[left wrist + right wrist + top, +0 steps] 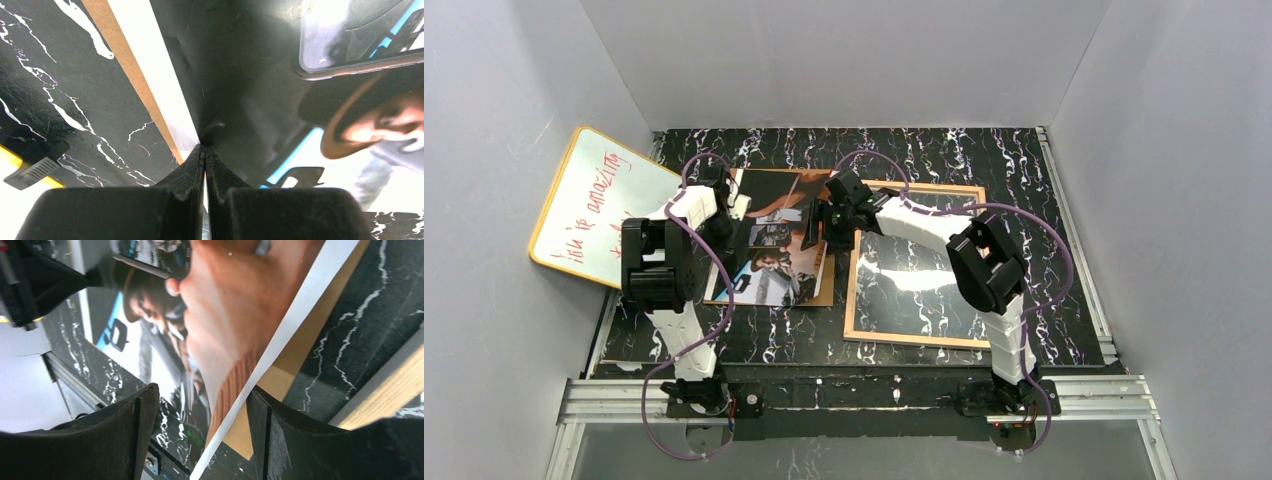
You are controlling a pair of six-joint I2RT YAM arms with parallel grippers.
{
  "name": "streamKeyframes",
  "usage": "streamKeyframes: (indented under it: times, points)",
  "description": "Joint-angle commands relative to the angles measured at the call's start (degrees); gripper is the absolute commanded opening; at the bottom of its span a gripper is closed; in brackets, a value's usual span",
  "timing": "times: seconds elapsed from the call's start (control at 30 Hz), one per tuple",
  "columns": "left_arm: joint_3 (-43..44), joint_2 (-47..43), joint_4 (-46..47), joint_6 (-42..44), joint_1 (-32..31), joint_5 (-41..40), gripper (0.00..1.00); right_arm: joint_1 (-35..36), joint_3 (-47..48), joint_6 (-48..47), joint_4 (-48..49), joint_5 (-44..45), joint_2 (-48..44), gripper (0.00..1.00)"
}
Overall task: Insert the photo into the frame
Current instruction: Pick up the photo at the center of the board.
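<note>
Black tabletop [984,150] veined with white, boxed in by plain pale walls, fills the scene. At its left half the left gripper [204,152] has its jaws pressed together on the left, white-bordered edge of the photo [260,75]; a thin pale sliver shows between the two black fingers [185,180]. Just beside that edge runs a strip of the brown backing board [125,60] on which the photo lies. At the photo's opposite side, the right gripper [202,392] stands with its jaws spread. The print's white border rises between them, touching neither finger as far as the wrist view shows, and the edge there stands clear of the board. The picture side faces up, showing reddish-orange skin, a dark hat and grey-blue areas. To the right of the board, apart from it, the frame [852,290] lies flat with its tan wood side up, the dark table showing through its opening. Well to the left, an orange-rimmed whiteboard [594,210] with red handwriting leans against the wall
</note>
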Motion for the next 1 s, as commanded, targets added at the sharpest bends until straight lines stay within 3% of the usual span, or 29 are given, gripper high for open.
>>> streamKeyframes:
  times: [0.0, 0.27, 0.63, 0.73, 0.8, 0.9, 0.97]
  points:
    - [-4.5, 4.9, 1.5, -0.2, -1.3, 2.4, 0.00, -0.1, -2.7, 3.3, 5.8, -4.1, -3.7, 0.72]
    - [-4.7, 4.6, 1.4, 0.0, -1.3, 2.7, 0.00, -2.9, -12.0, 11.9, 18.1, -11.3, -5.5, 0.67]
    - [0.9, 2.8, -3.1, 0.1, -0.5, 3.8, 0.00, -3.4, -11.0, 7.4, 19.7, -8.9, -8.6, 0.21]
    - [6.4, 1.8, -6.4, -0.1, 1.5, 5.1, 0.14, -4.1, -9.4, 2.7, 16.5, -6.5, -12.0, 0.09]
    - [10.0, 1.3, -8.4, -0.1, 2.2, 6.3, 0.29, -5.1, -8.8, -1.4, 14.4, -5.5, -14.8, 0.01]
    - [13.6, 0.1, -10.2, 0.2, 2.3, 6.6, 0.48, -7.8, -8.0, -7.8, 8.1, -4.2, -20.2, 0.01]
    - [14.6, -0.6, -10.7, 0.1, 2.3, 7.2, 0.50, -11.2, -7.3, -12.1, 1.8, -4.1, -24.2, 0.01]
